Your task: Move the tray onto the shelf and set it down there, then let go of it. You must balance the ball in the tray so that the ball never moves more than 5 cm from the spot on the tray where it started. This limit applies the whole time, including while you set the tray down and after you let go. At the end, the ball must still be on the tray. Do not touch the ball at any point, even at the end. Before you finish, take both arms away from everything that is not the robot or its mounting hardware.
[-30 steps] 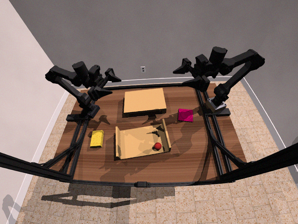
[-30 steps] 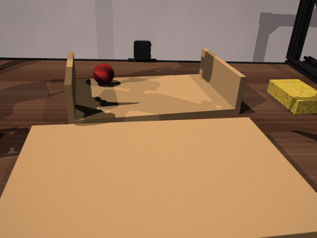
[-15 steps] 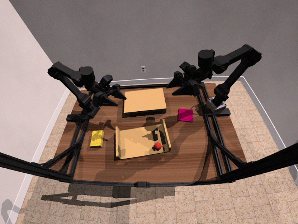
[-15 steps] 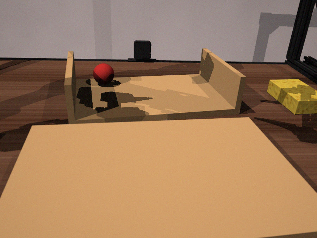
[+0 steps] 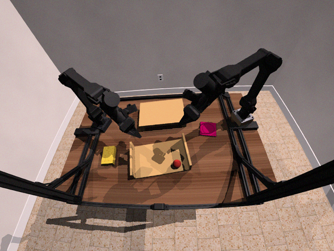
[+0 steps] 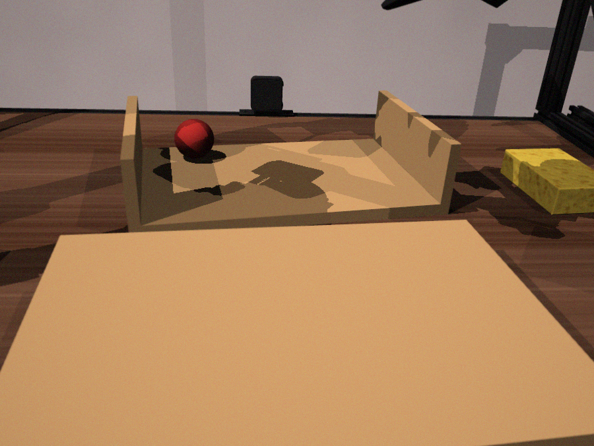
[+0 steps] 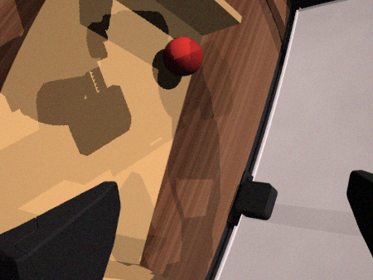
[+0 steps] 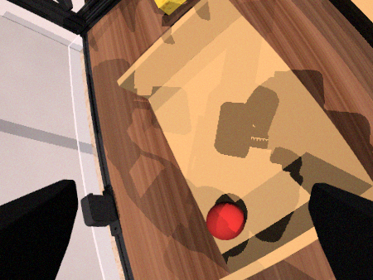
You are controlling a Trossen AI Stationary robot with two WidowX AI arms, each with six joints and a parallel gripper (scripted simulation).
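The tan tray (image 5: pixel 159 160) with two upright end walls lies on the table in front of the flat tan shelf (image 5: pixel 160 112). The red ball (image 5: pixel 177 163) rests on the tray floor near one end wall. It also shows in the exterior view (image 6: pixel 193 137), the left wrist view (image 7: pixel 185 55) and the right wrist view (image 8: pixel 225 220). My left gripper (image 5: pixel 135 132) is open and empty, in the air above the tray's back corner on the sponge side. My right gripper (image 5: pixel 185 120) is open and empty, in the air above the other back corner. Neither touches the tray.
A yellow sponge (image 5: pixel 109 155) lies beside the tray on the left arm's side. A magenta square object (image 5: pixel 207 128) lies near the right arm's base. Black frame rails (image 5: pixel 163 206) run around the table edge.
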